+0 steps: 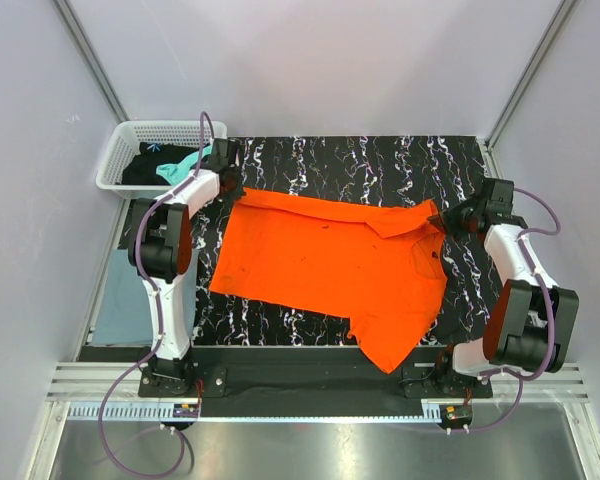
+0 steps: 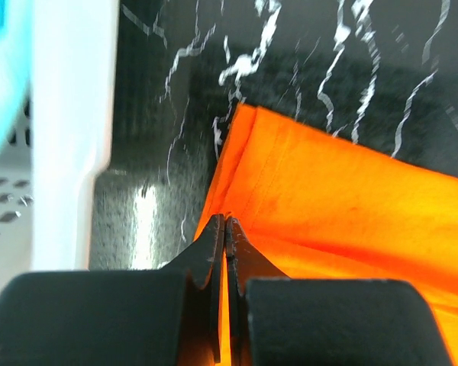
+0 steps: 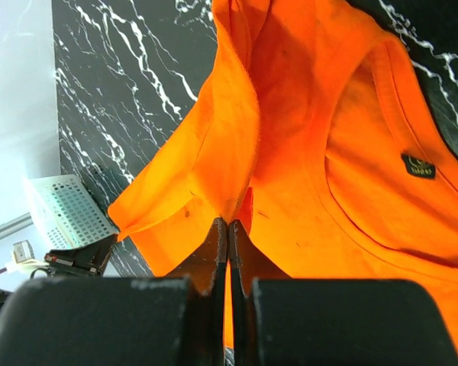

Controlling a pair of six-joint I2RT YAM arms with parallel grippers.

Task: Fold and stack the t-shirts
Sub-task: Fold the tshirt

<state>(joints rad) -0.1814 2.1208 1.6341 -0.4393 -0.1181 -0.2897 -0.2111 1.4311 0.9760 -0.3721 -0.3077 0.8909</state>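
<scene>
Closest in each wrist view are black jaws pressed tight together on orange cloth. Seen from above, the orange t-shirt (image 1: 330, 260) lies spread across the middle of the black, white-veined table (image 1: 380, 160). Its collar end points toward 3 o'clock, and one sleeve reaches past the near edge at 5 o'clock.

The left gripper (image 1: 234, 187) is clamped on the shirt's corner at 10 o'clock. Its own camera shows the left gripper (image 2: 225, 221) biting that corner, which is lifted slightly off the table. The right gripper (image 1: 442, 220) pinches a raised fold at 2 o'clock, just beside the collar. In its own camera the right gripper (image 3: 228, 223) holds this fold, with a small dark neck label (image 3: 417, 165) toward 2 o'clock.

A white lattice basket (image 1: 115, 160) sits at the table's 10 o'clock corner. It holds a black tee (image 1: 145, 172) and a teal tee (image 1: 185, 165). A grey-blue tee (image 1: 120, 300) lies flat at 8 o'clock, beside the left arm.
</scene>
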